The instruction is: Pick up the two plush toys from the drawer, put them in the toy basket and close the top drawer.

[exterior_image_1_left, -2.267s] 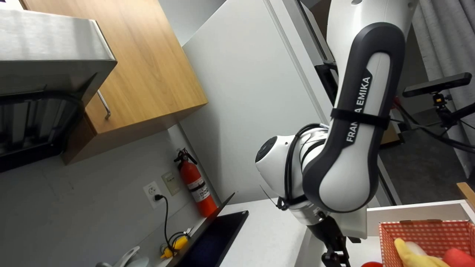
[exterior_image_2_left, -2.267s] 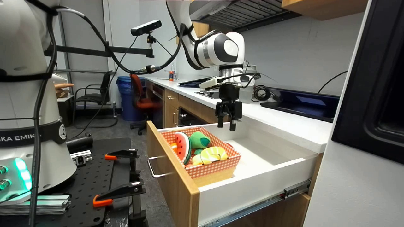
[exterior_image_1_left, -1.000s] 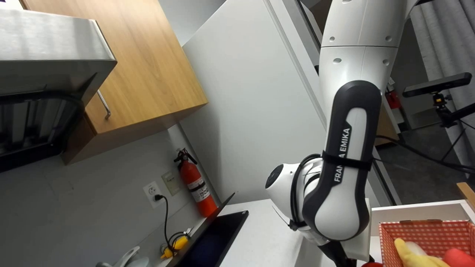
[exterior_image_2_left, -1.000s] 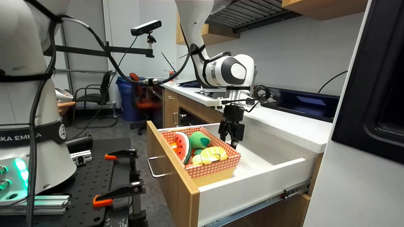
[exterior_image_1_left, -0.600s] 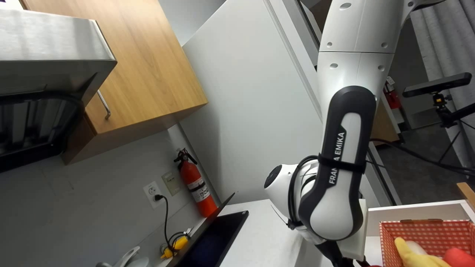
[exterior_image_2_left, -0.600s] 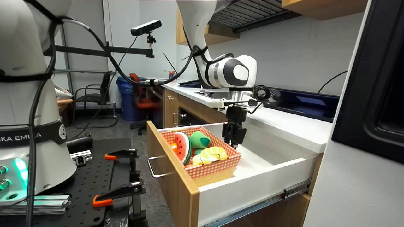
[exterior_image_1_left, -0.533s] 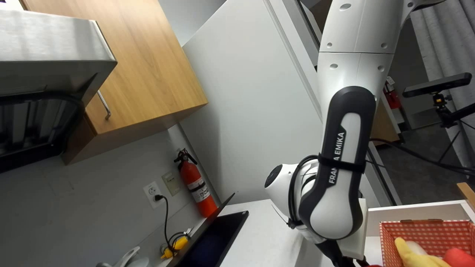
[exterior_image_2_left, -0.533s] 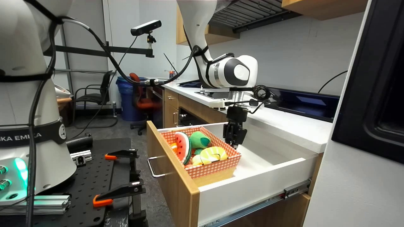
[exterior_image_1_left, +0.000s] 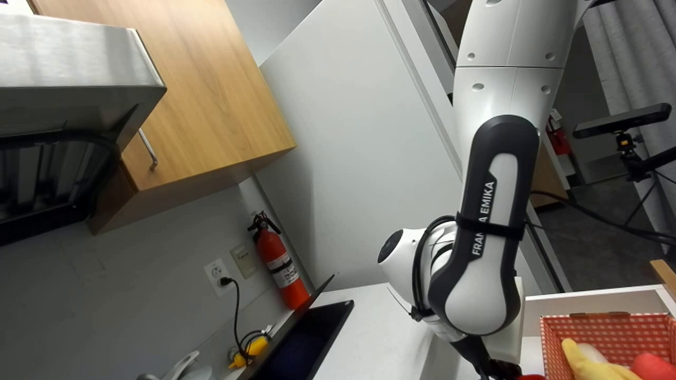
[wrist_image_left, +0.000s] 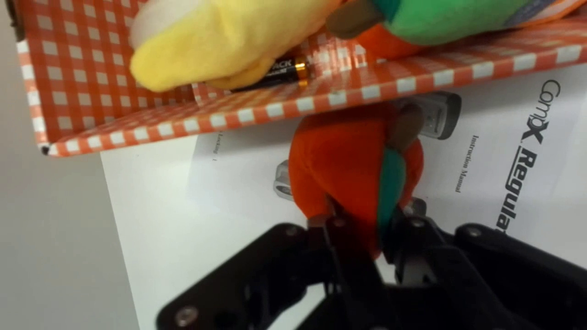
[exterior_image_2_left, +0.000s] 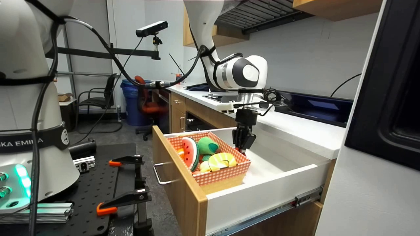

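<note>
My black two-tipped pincer [wrist_image_left: 362, 227] is gripping the round red-orange plush toy [wrist_image_left: 339, 151] with a teal patch and a brown nub: in the wrist view its tips squeeze the near end from either side. In both exterior views I get only a bit of that red, down by the pincer's tips. The toy is just outside the rectangular, red-and-white checked basket [exterior_image_2_left: 226, 173], close along its wall, and over a white printed sheet [wrist_image_left: 440, 169] reading CompX. I cannot tell whether it rests on the sheet or hangs clear of it.

The basket stands inside the open, white-walled, wooden-fronted drawer [exterior_image_2_left: 262, 196]. Inside the basket I can see a red-and-green watermelon-slice plush [exterior_image_2_left: 190, 153], a green plush [exterior_image_2_left: 204, 144], a soft yellow plush [exterior_image_2_left: 215, 160] and, from the wrist, a black cylinder [wrist_image_left: 279, 73] with a gold band. My white and black arm [exterior_image_2_left: 244, 73] reaches into the drawer beside the basket, the white bench [exterior_image_2_left: 295, 127] lies above the drawer's inner end, and a red fire extinguisher [exterior_image_1_left: 282, 269] shows in an exterior view.
</note>
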Available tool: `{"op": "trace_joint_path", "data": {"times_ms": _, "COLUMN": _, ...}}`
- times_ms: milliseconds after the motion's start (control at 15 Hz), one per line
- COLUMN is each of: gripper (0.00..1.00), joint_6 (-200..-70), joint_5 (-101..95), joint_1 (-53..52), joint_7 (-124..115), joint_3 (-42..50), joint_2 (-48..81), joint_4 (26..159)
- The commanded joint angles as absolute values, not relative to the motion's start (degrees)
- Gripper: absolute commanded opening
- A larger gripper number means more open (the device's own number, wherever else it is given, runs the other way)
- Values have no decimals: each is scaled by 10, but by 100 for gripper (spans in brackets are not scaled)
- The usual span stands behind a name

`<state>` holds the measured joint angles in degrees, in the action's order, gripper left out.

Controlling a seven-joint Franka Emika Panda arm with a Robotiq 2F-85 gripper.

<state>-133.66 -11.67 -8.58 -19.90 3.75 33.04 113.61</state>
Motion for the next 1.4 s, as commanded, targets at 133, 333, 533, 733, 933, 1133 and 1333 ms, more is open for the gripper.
{"op": "trace_joint_path", "data": {"times_ms": 133, "gripper": 4, "joint_6": -1367, "joint_5": -152, "joint_1": -110, "joint_7": -237, "joint_3": 55, "joint_2": 231, "joint_4": 1234}}
{"op": "trace_joint_path", "data": {"times_ms": 333, "gripper": 4, "joint_6": -1391, "joint_5": -177, "joint_1": -119, "joint_7": -270, "joint_3": 61, "joint_2": 178, "joint_4": 1277}}
{"op": "trace_joint_path", "data": {"times_ms": 533, "gripper": 4, "joint_6": -1405, "joint_5": -209, "joint_1": -124, "joint_7": -309, "joint_3": 61, "joint_2": 131, "joint_4": 1313}}
{"op": "trace_joint_path", "data": {"times_ms": 733, "gripper": 4, "joint_6": -1408, "joint_5": -234, "joint_1": -122, "joint_7": -346, "joint_3": 51, "joint_2": 96, "joint_4": 1341}}
{"op": "trace_joint_path", "data": {"times_ms": 933, "gripper": 4, "joint_6": -1405, "joint_5": -247, "joint_1": -118, "joint_7": -372, "joint_3": 35, "joint_2": 72, "joint_4": 1361}}
{"op": "trace_joint_path", "data": {"times_ms": 1133, "gripper": 4, "joint_6": -1406, "joint_5": -244, "joint_1": -113, "joint_7": -386, "joint_3": 19, "joint_2": 59, "joint_4": 1373}}
{"op": "trace_joint_path", "data": {"times_ms": 1333, "gripper": 4, "joint_6": -1407, "joint_5": -246, "joint_1": -110, "joint_7": -402, "joint_3": 7, "joint_2": 51, "joint_4": 1378}}
